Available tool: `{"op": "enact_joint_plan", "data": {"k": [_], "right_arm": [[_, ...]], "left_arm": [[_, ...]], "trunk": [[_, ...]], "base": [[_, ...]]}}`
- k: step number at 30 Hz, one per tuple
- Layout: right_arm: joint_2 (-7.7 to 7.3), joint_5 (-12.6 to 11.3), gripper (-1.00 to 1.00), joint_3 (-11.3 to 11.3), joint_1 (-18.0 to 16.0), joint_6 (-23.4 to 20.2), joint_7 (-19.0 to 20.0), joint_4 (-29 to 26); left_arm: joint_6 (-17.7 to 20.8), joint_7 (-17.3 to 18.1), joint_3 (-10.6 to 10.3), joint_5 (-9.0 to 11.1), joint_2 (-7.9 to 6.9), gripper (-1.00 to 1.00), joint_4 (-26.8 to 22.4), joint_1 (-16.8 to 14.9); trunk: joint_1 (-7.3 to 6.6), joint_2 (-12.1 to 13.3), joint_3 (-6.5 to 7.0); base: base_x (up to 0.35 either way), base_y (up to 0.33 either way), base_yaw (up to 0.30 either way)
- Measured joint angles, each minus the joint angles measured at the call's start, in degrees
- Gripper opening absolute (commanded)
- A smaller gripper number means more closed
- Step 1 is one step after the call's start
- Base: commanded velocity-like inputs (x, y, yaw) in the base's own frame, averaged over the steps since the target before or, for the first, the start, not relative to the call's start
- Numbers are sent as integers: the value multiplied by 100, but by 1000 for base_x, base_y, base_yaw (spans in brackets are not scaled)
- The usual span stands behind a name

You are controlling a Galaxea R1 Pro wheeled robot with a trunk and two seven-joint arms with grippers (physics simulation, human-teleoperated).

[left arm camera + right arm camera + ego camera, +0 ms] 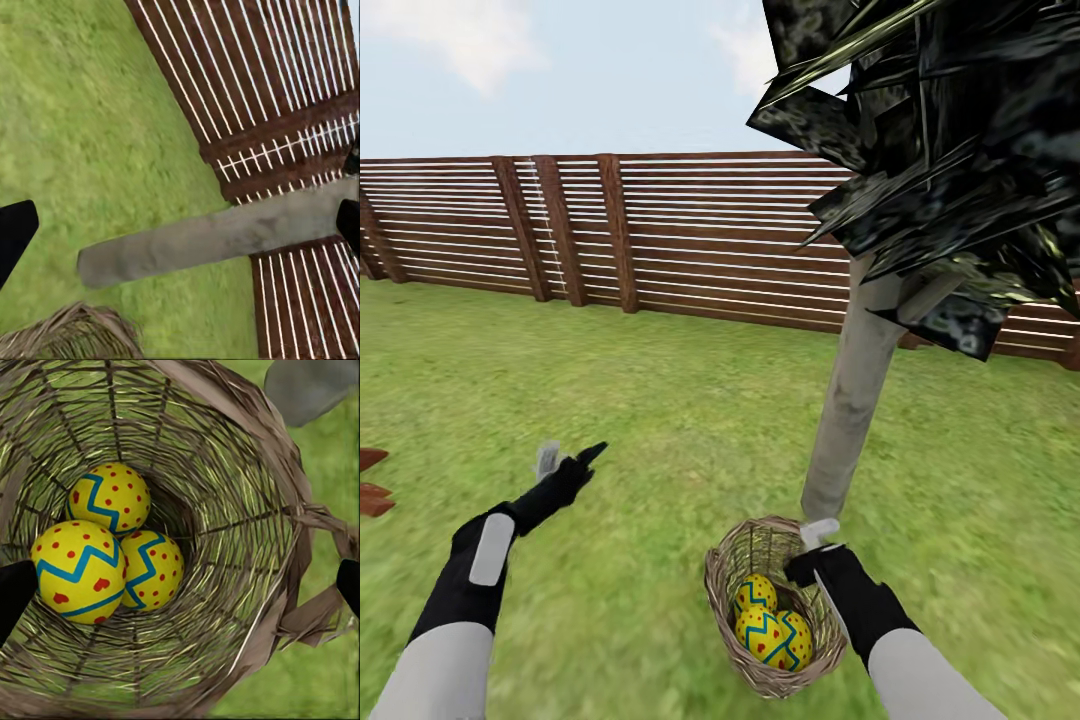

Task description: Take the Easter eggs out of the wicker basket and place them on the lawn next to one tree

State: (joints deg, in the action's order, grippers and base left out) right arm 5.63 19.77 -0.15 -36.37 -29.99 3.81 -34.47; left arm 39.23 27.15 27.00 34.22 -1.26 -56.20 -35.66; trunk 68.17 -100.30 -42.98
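Left gripper [568, 458], lower left of the head view: raised over bare grass, jaws parted, nothing held.

Wicker basket [732, 585], lower centre: upright, mouth facing up, close beside the foot of the tree [852, 400]. Three Easter eggs [772, 632] are seen inside; in the right wrist view all three eggs [111, 550] lie clustered and touching at the basket's bottom.

Right gripper [815, 555], lower right of centre: placed at the basket's far rim, fingers spread wide on either side of the opening, nothing gripped.

Risks, as judged: the basket is light, so a push on the rim could tip it and spill the eggs. The eggs are round, smooth and packed together, so a pinch on one could squirt it aside or drag a neighbour along.

Surface: lawn [660, 400], green, apparently flat; a released egg may roll. Space is bounded by a slatted wooden fence [660, 230] across the upper frame.
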Motion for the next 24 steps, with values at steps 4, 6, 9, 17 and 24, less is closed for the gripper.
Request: {"op": "enact_joint_plan", "data": {"k": [4, 6, 9, 17, 24], "right_arm": [[0, 2, 100, 17, 0, 6, -239, 67], [4, -3, 100, 21, 0, 7, -247, 77], [-3, -7, 100, 40, 0, 8, -250, 133], [3, -15, 100, 101, 0, -7, -236, 184], [-4, -34, 100, 143, 0, -127, -98, 171]], "left_arm": [[14, 683, 63, 578, 24, 100, -319, 9], [59, 995, 100, 675, -1, 100, -382, 15], [191, 1945, 373, 799, -121, 100, -279, 26], [566, 3164, 1007, 821, -265, 100, 36, 230], [647, 3260, 1057, 821, -278, 100, 67, 263]], "trunk": [[0, 0, -1], [0, 0, -1], [0, 0, -1], [154, -279, -126], [307, -560, -252]], "base": [[0, 0, 0], [0, 0, 0], [0, 0, 0], [0, 0, 0], [0, 0, 0]]}}
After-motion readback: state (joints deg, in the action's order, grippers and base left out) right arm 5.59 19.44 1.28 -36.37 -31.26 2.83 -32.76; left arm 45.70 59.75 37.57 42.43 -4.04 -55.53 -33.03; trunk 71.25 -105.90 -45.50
